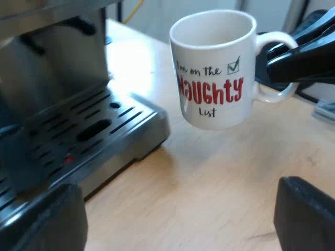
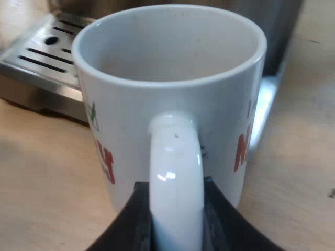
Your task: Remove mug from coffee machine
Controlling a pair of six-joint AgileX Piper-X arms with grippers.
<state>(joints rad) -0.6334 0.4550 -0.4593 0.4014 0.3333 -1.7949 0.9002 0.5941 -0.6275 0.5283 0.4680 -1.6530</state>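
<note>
The right gripper (image 2: pixel 175 227) has its fingers (image 2: pixel 137 219) closed on the mug (image 2: pixel 131 125). They clamp the lower part of its handle (image 2: pixel 175 172) from both sides, and the mug's body stands roughly upright just ahead of the fingertips. No liquid shows in the part of the inside that can be seen. In the left wrist view the mug hangs well ahead of and above the left gripper (image 1: pixel 175 230), whose fingers (image 1: pixel 306 217) are spread wide with only bare bench (image 1: pixel 209 183) between them. A shadow under the mug's base suggests it is clear of the bench. It is off the drip tray (image 1: pixel 89 130) of the espresso machine (image 1: pixel 52 68), which lies close beside one of the left fingers. The mug looks like glazed ceramic, so it is probably stiff, fairly heavy, smooth and slippery, and liable to chip or crack if knocked against the metal tray or set down hard. Held by the handle alone, its weight sits out ahead of the fingers, so it may pivot or sag in the grip, and a hold this low on the loop leaves it some room to swing. A firm squeeze on the handle's flat sides seems the sensible hold, with the base brought level before it meets the bench.
</note>
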